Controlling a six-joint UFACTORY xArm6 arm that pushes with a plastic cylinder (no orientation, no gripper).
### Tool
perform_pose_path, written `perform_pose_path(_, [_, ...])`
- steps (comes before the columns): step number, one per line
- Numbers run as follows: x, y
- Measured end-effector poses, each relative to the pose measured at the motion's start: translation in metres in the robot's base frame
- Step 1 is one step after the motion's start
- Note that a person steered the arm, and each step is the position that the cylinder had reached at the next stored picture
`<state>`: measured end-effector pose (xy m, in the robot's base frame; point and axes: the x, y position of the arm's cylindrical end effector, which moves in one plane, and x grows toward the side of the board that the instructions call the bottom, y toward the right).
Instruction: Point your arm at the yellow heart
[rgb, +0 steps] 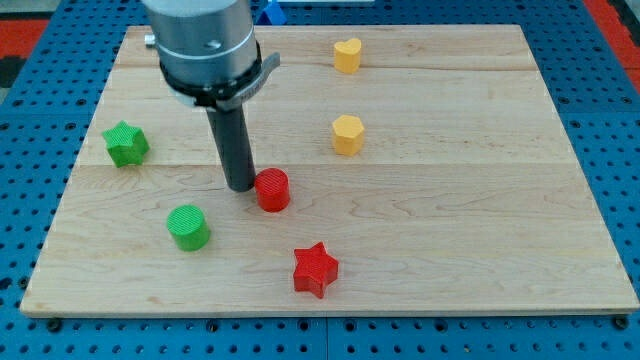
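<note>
The yellow heart (347, 55) sits near the view's top, right of centre, on the wooden board (480, 200). My tip (241, 187) rests on the board at centre-left, just left of the red cylinder (272, 190) and touching or almost touching it. The tip is far below and left of the yellow heart. A yellow hexagon (347, 134) lies between them, below the heart.
A green star (126, 143) lies at the view's left. A green cylinder (188, 227) lies below-left of my tip. A red star (315, 269) lies near the view's bottom. The arm's grey body (205, 45) hangs over the top left. A blue object (271, 12) sits beyond the board's top edge.
</note>
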<state>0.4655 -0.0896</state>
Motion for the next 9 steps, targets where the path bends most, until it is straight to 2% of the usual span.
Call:
perform_pose_path(1, [0.001,0.011])
perform_pose_path(2, [0.052,0.074])
perform_pose_path(3, [0.060,0.085])
perform_pose_path(5, [0.036,0.088])
perform_pose_path(8, [0.035,0.088])
perform_pose_path(9, [0.018,0.098])
